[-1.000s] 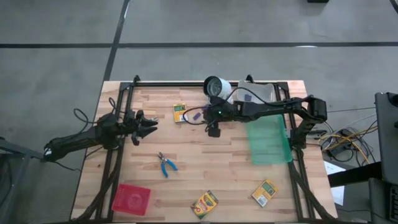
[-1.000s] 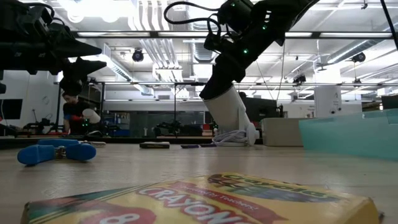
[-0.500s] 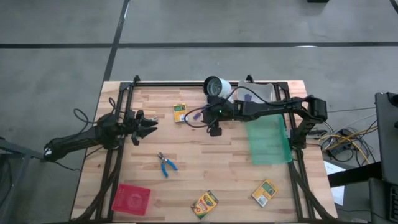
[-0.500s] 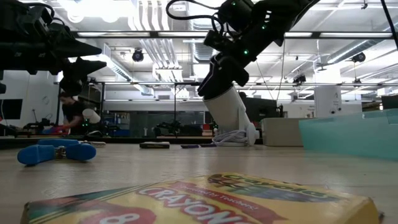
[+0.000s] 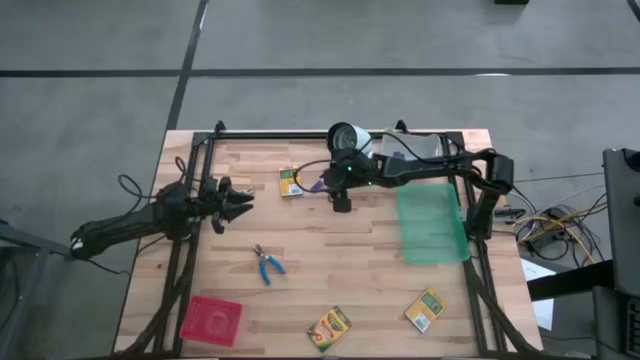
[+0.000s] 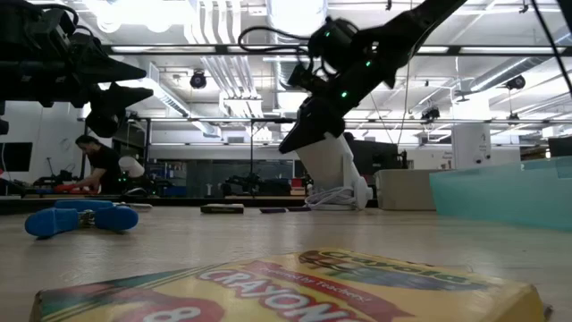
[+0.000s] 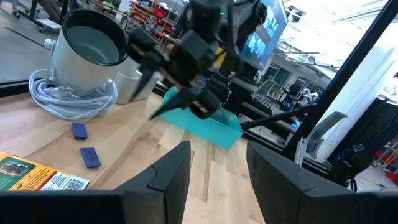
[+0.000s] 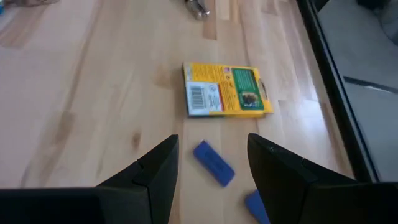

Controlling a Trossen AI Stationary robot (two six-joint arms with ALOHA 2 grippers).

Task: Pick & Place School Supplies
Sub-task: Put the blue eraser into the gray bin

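A flat yellow-and-green cardboard crayon box [image 8: 227,98] lies near the far edge of the wooden worktop [image 5: 330,250], with a small smooth purple block [image 8: 213,163] just beside it. The right gripper [image 8: 208,171] hangs above them, open and empty. The left gripper [image 5: 240,201], by the left edge, is open and empty too.

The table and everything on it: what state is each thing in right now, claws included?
Right gripper: open, empty, above a small blue piece.
Left gripper: open, empty, waiting at the table's left.
Crayon box beside the blue piece: flat, closed.
Two crayon boxes at the near edge: flat.
Blue-handled tool: lying untouched.
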